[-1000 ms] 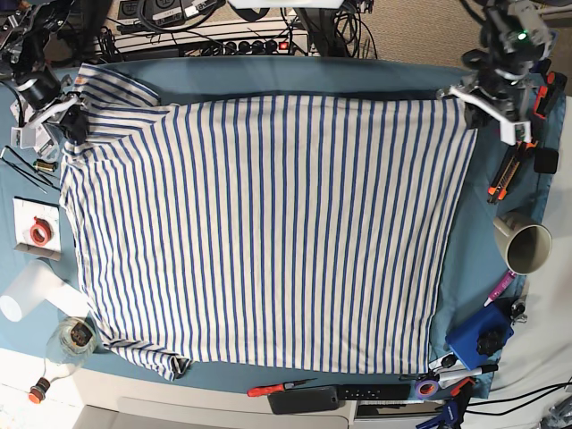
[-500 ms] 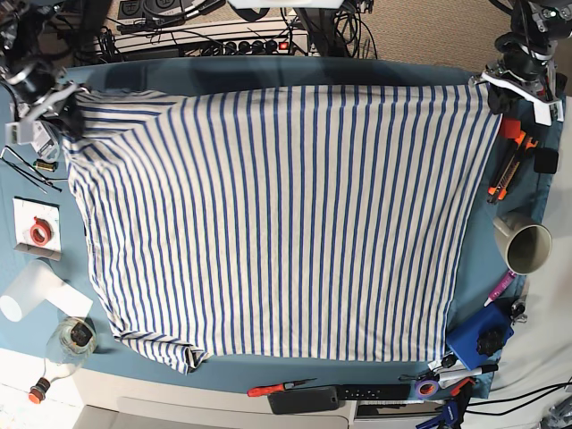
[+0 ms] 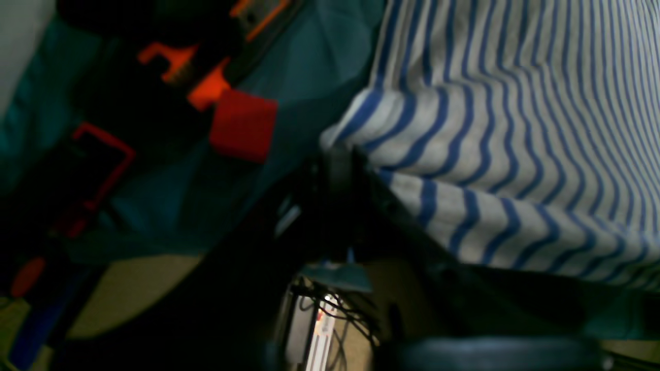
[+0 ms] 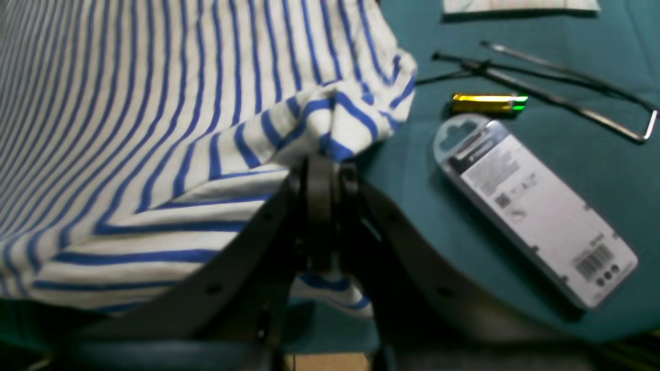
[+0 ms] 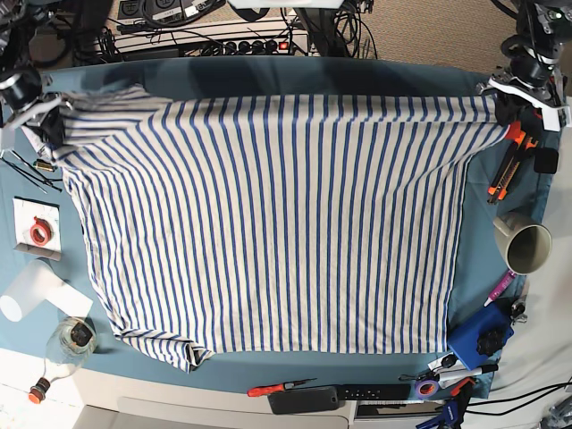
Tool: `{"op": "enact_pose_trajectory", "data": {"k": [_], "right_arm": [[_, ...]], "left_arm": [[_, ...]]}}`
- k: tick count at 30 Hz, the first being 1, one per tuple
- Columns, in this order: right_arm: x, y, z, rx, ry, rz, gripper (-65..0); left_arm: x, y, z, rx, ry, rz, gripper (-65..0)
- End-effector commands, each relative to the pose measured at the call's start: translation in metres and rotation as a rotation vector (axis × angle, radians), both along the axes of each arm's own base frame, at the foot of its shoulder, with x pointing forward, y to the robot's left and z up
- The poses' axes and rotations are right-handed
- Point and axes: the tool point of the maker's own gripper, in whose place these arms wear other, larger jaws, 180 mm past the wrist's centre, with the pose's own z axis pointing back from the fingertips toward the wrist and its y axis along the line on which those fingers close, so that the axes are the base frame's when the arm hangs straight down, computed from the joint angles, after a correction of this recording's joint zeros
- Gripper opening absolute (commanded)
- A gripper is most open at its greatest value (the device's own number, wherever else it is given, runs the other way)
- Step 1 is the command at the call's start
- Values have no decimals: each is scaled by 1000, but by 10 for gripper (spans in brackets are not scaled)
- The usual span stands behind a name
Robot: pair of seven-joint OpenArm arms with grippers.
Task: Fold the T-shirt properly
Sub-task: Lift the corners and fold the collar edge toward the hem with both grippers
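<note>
The white T-shirt with thin blue stripes lies stretched wide over the teal tablecloth. My left gripper is shut on the shirt's far right corner, seen close in the left wrist view, where the striped cloth bunches at the jaws. My right gripper is shut on the shirt's far left corner; in the right wrist view the shirt is pinched between the closed jaws. The top edge is pulled taut between both grippers. A sleeve folds under at the near left.
Left of the shirt lie a white blister pack, a yellow lighter, black wire tools, a white card and a glass jar. On the right are orange tools, a beige cup and a blue box. A remote lies at the front edge.
Both grippers have pulled the shirt's far corners outward and toward the back. The top edge is now taut and straighter, and the shirt has slid away from the front edge.
</note>
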Motion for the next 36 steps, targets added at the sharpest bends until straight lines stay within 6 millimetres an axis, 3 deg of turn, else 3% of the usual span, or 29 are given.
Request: {"op": "enact_pose_trajectory", "data": {"k": [1, 7, 10, 18, 29, 36], "right_arm": [[9, -9, 14, -52, -33, -14, -650], [31, 16, -3, -74, 12, 68, -650], [39, 25, -10, -102, 25, 86, -650], [45, 10, -8, -186, 30, 26, -650], [61, -3, 6, -247, -2, -16, -650], [67, -9, 1, -214, -10, -49, -650]], "left_arm": [[4, 11, 12, 51, -33, 3, -650], [17, 17, 20, 90, -58, -3, -650], [25, 8, 21, 77, -76, -26, -650], [41, -26, 10, 86, -68, -129, -650], [59, -25, 24, 101, -141, -121, -650], [76, -18, 25, 116, -163, -101, -650]]}}
